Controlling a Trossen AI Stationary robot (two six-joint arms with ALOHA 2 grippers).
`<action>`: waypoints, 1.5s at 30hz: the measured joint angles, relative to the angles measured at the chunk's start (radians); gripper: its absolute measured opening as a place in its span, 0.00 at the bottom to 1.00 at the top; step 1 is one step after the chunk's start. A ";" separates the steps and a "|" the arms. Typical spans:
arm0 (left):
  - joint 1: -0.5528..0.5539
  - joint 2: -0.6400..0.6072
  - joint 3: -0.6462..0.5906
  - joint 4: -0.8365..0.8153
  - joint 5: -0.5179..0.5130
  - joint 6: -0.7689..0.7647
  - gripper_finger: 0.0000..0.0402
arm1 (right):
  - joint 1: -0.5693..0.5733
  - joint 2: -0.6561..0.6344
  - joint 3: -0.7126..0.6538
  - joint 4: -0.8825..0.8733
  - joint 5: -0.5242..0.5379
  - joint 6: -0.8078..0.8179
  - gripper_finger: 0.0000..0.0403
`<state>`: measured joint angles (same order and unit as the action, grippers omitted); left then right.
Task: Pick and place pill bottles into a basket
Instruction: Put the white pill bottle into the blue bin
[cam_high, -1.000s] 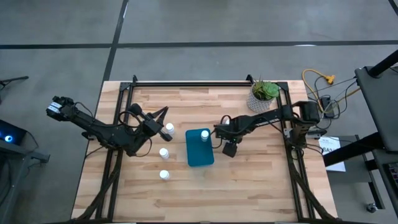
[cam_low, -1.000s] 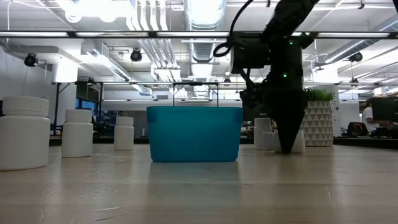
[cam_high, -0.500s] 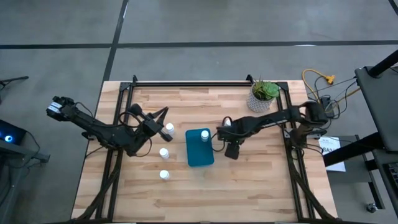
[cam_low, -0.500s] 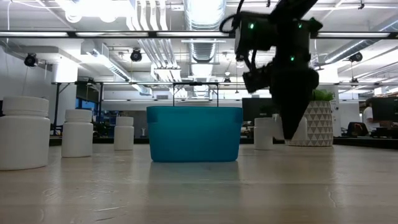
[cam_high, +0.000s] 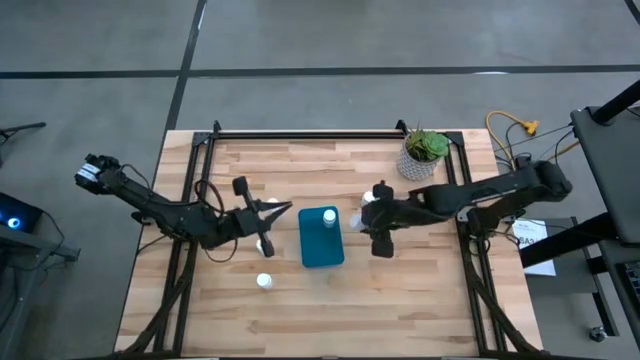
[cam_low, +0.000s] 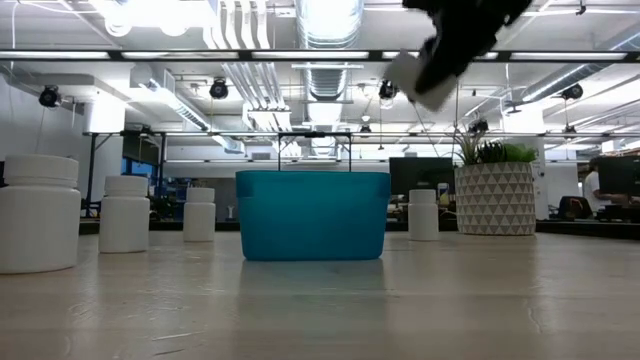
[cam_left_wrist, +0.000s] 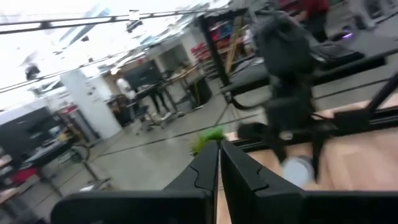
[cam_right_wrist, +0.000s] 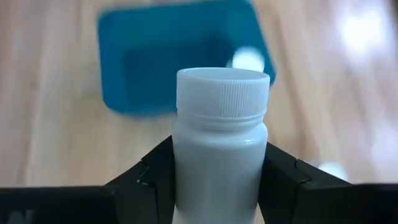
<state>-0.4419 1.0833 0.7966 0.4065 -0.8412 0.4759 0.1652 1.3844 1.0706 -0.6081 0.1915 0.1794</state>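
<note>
The teal basket (cam_high: 320, 245) stands mid-table with one white pill bottle (cam_high: 329, 216) inside it. My right gripper (cam_high: 372, 203) hangs just right of the basket, high above the table, shut on another pill bottle (cam_right_wrist: 221, 143), which shows tilted in the low view (cam_low: 421, 80). My left gripper (cam_high: 283, 209) is shut and holds nothing; it points level toward the basket from the left. One bottle (cam_high: 264, 282) stands on its base left of the basket, and others there are partly hidden by my left arm. Another bottle (cam_low: 423, 214) stands on the basket's right. My right gripper pinches the bottle's body, below the ribbed cap (cam_right_wrist: 181, 171), between its two fingers, one on each side. The fingers slant downward from the table's right. The bottle is lifted clear of the table, cap end leading and tilted.
A white patterned pot with a green plant (cam_high: 422, 156) stands at the far right. In the low view, three bottles (cam_low: 125, 213) stand in a row left of the basket. Bare wood lies along the near side of the table (cam_high: 330, 320).
My right gripper has risen from the table with one pill bottle, lifting it clear and tipping it, and has shifted a little toward the basket. My left gripper has swung round from pointing at the far edge toward the basket, staying shut.
</note>
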 joint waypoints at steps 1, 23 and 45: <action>0.000 0.002 -0.001 -0.007 0.001 0.000 0.00 | 0.001 -0.016 0.000 0.023 0.003 -0.020 0.38; -0.003 0.008 0.006 -0.005 -0.004 -0.048 0.03 | 0.012 -0.046 -0.065 0.354 0.081 -0.259 0.38; -0.003 0.088 0.124 -0.270 -0.008 -0.247 0.52 | 0.011 -0.041 -0.069 0.328 0.099 -0.236 0.37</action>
<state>-0.4450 1.1711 0.9202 0.1366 -0.8496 0.2289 0.1761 1.3437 1.0016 -0.2805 0.2905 -0.0566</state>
